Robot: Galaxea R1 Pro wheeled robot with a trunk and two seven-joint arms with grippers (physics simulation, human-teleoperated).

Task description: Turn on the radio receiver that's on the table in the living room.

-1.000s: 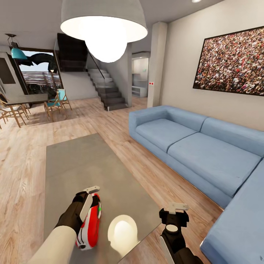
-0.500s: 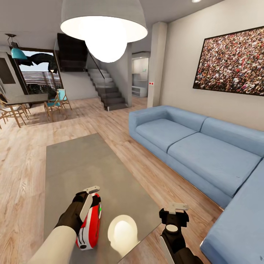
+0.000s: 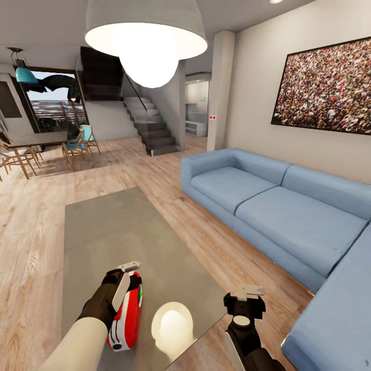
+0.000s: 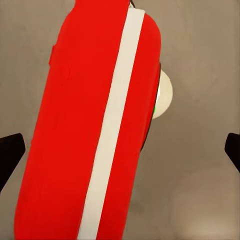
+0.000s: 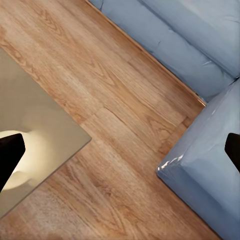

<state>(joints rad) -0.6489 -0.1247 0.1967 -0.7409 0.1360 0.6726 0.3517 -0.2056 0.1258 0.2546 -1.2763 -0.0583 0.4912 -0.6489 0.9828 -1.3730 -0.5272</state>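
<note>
One long blue sofa (image 3: pixel 288 216) fills the right half of the head view, under a crowd photo (image 3: pixel 324 87) on the beige wall. Left of it, the grey table (image 3: pixel 118 232) runs from centre to the lower edge, mirroring the white pendant lamp (image 3: pixel 147 36) that hangs at the top. The radio receiver (image 3: pixel 126 314) lies on the table at lower left, its green light showing. The left gripper (image 3: pixel 123 281) hangs right over it, fingers (image 4: pixel 10 155) spread wide on either side, gripping nothing. The right gripper (image 3: pixel 247 293), lower right, is likewise wide apart and empty above the wood floor (image 5: pixel 125 125).
</note>
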